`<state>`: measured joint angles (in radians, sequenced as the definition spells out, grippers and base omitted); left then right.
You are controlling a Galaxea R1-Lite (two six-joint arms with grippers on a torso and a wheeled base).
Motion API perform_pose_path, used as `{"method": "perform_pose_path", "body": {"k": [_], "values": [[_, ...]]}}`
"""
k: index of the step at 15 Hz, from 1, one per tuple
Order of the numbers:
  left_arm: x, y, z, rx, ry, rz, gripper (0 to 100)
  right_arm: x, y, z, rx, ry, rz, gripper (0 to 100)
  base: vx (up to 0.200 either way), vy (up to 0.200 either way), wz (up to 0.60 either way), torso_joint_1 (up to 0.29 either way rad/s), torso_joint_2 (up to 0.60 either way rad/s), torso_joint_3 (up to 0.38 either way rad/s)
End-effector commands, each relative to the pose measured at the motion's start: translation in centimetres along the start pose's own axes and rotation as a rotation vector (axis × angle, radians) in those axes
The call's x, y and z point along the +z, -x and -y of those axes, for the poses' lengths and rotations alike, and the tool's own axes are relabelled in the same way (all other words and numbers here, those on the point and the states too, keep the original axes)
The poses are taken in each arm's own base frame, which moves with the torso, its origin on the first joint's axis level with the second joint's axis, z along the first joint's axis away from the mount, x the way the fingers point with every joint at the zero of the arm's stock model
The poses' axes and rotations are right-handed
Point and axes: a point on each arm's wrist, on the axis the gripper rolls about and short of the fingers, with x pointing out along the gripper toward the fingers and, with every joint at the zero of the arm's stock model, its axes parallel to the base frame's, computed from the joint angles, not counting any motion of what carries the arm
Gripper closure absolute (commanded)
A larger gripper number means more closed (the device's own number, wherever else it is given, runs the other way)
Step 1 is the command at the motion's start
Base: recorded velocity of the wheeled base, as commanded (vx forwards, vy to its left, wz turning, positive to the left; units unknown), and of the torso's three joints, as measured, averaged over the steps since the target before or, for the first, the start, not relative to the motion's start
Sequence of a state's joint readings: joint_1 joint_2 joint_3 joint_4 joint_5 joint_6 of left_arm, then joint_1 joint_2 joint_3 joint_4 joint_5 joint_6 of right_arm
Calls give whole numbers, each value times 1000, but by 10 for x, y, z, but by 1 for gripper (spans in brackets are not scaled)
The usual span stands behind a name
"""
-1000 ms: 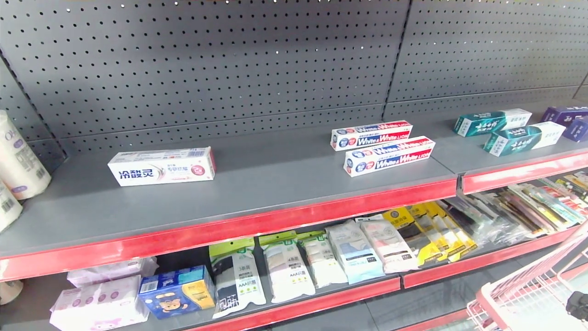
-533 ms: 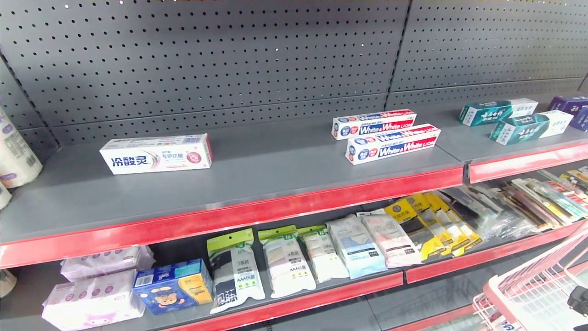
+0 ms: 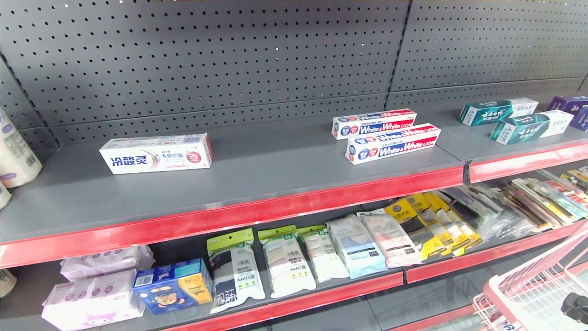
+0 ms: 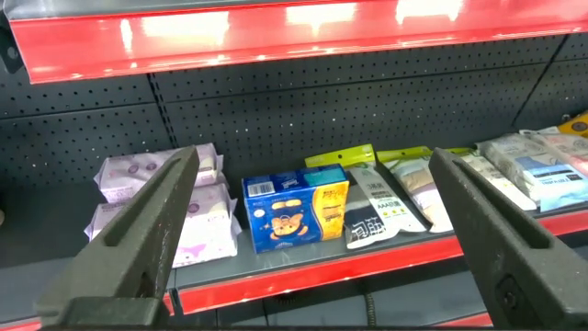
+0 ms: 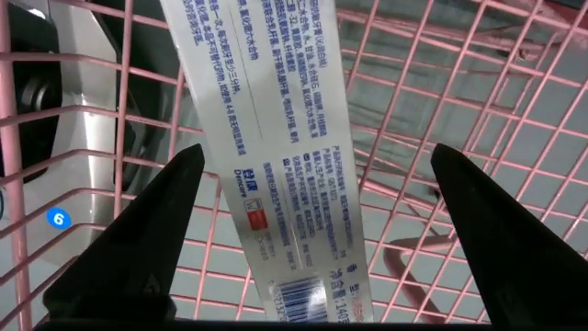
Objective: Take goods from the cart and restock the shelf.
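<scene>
Holding one long white box [image 5: 276, 138] printed in blue, the pink wire cart [image 5: 478, 83] is the container nearest the robot; in the head view its corner [image 3: 528, 294] sits at about 4 o'clock. The box lies across the cart's mesh. The right claw [image 5: 317, 156] hangs over it with its jaws spread wide, one finger on each side of the box and neither touching it. The upper shelf [image 3: 257, 184] carries a white toothpaste box with a pink end [image 3: 156, 153] at 9 o'clock. Two red, white and blue boxes [image 3: 392, 143] lie side by side at 2 o'clock. Two teal boxes [image 3: 498, 111] and purple ones [image 3: 569, 105] lie farther along at 3 o'clock. On the lower shelf [image 3: 294, 303], pale tissue packs [image 3: 92, 299] lie at 7 o'clock, a blue carton [image 3: 173, 286] is just beside them, and a row of flat packets [image 3: 285, 262] runs on toward 4 o'clock. The left claw [image 4: 314, 156] is also wide open and holds nothing; it faces the lower shelf, with the blue carton between its two fingers but well beyond them.
</scene>
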<state>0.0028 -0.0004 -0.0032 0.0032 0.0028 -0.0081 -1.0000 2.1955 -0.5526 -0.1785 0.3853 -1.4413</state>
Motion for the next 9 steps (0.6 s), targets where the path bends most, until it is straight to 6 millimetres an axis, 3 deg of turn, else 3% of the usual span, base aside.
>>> {"method": "perform_pose_path", "body": {"k": [1,9], "values": [[0,0,0,1,0,0,0,-3,-8,0,26,-10,-4,0,0,0,0,0,0,0],[0,0,0,1,1,0,0,-4,-10,3,4,20,-4,0,0,0,0,0,0,0]]}}
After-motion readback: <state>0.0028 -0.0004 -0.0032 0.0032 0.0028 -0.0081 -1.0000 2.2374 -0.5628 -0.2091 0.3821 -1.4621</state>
